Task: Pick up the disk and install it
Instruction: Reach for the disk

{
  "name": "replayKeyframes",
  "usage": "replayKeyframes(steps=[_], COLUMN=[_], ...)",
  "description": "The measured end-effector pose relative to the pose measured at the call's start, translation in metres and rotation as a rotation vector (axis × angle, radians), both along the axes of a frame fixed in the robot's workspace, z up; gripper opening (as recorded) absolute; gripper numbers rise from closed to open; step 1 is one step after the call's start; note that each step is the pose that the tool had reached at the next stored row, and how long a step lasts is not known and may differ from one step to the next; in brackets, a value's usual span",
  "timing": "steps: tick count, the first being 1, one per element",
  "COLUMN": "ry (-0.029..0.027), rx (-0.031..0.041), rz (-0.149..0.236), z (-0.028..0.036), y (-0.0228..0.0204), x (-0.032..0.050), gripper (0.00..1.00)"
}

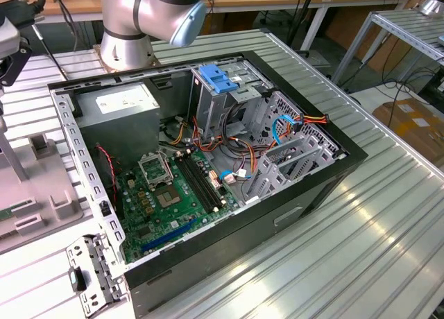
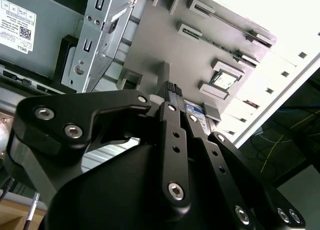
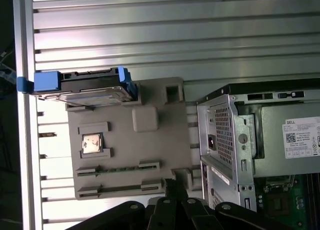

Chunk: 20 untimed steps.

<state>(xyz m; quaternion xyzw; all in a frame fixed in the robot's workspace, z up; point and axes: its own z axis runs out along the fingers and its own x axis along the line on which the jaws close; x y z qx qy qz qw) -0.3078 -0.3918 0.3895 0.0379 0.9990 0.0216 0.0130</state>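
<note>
The gripper (image 2: 175, 92) is seen in the second wrist view as matte black linkages joined by bright pins. Its fingers are drawn together and nothing is held between them. It is poised over a grey moulded tray (image 3: 125, 145), whose shallow recesses and raised blocks are laid out in full in the first wrist view. There the disk (image 3: 82, 87) is found at one corner of the tray, well apart from the gripper. It is a flat silver-metal slab with blue plastic rails at both ends. A small square chip (image 3: 91, 143) is seated in a recess near it. The tray is set on a ribbed aluminium table (image 3: 150, 35), just beside the perforated steel end of the computer case (image 3: 225, 135). The inside of the case is laid open in the exterior view: a green motherboard (image 1: 170, 194), a grey box-shaped power supply (image 1: 118, 114) with a white sticker, a metal cage (image 1: 218, 78) capped in blue plastic, and coloured cables (image 1: 291, 128). The arm's base (image 1: 132, 28), of smooth silver, is seen beyond the case.
</note>
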Motion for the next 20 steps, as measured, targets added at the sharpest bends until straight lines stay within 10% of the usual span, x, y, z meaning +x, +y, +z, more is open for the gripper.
replayKeyframes(steps=[20], ry=[-0.0002], rx=[0.0002], rz=[0.000], z=[-0.0039], y=[0.0018], x=[-0.0185], gripper=[0.11])
